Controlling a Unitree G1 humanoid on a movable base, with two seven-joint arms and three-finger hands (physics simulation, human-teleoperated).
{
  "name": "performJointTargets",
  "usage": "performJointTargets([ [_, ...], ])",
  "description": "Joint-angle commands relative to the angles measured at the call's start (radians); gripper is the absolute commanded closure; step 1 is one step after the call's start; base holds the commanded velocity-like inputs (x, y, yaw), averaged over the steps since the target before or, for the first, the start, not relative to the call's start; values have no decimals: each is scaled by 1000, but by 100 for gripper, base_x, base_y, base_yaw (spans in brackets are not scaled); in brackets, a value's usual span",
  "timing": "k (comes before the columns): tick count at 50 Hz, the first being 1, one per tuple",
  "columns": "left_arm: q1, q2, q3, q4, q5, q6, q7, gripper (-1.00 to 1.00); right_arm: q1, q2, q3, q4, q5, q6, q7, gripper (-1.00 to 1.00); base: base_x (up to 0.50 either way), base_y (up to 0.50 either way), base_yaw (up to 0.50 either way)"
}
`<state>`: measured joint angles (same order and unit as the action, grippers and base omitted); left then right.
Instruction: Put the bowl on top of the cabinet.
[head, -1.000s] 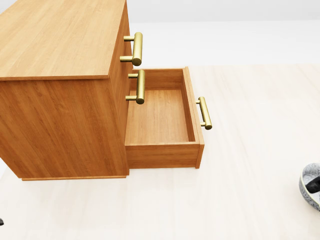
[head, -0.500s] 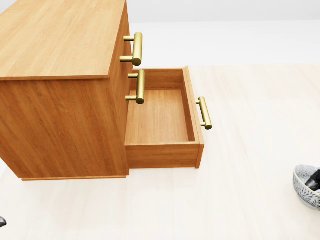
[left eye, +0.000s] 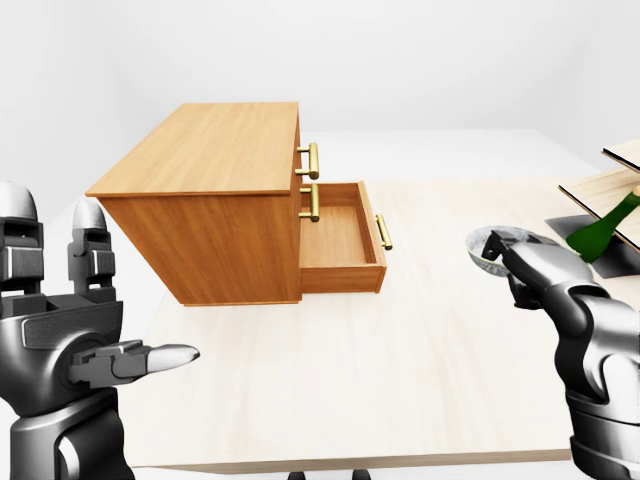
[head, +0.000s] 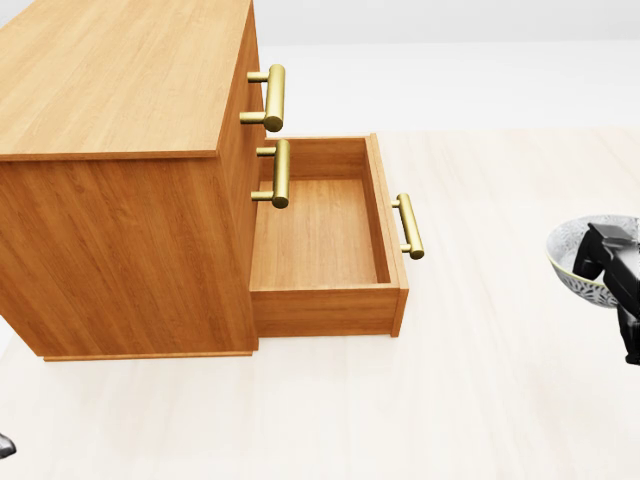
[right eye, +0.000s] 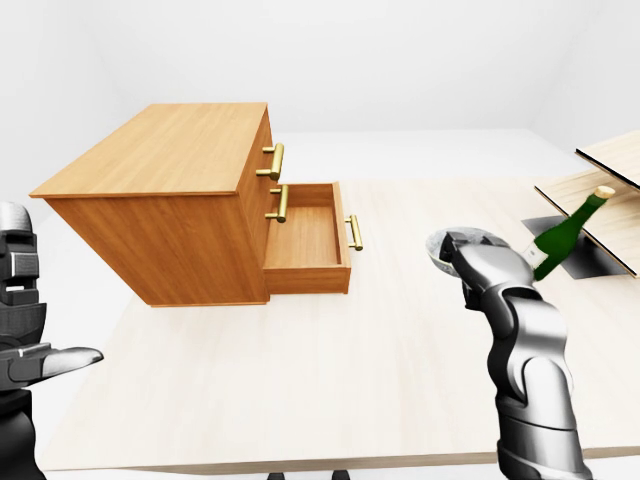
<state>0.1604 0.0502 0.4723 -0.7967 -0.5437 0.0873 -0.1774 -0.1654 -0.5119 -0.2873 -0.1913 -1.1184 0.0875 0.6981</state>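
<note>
A grey patterned bowl (head: 578, 262) hangs above the pale table at the right edge of the head view, level with the open drawer's handle. My right hand (head: 603, 254) is shut on its rim, black fingers hooked over the near side. The wooden cabinet (left eye: 213, 148) stands at the left, its flat top bare. Its lower drawer (left eye: 336, 238) is pulled out and holds nothing. My left hand (left eye: 112, 310) is raised at the lower left of the left-eye view, open, well away from the cabinet and the bowl.
A green bottle (left eye: 601, 227) leans by wooden boards (left eye: 612, 188) at the far right of the table. Brass handles (head: 273, 97) stick out from the cabinet's drawer side. The table's near edge (left eye: 350, 462) runs along the bottom of the eye views.
The bowl has risen and moved left and up in the head view, carried by my right hand. Cabinet, drawer and camera have not shifted.
</note>
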Motion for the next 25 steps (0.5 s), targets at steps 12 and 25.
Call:
performJointTargets([
  [12, -13, -12, -20, 75, 32, 0, 17, -100, -162, 292, 119, -213, -370, 0, 0, 100, 0, 0, 0],
  [25, -5, -19, -29, 73, 40, 0, 9, -100, -137, 407, 178, -339, -365, 0, 0, 100, 0, 0, 0],
])
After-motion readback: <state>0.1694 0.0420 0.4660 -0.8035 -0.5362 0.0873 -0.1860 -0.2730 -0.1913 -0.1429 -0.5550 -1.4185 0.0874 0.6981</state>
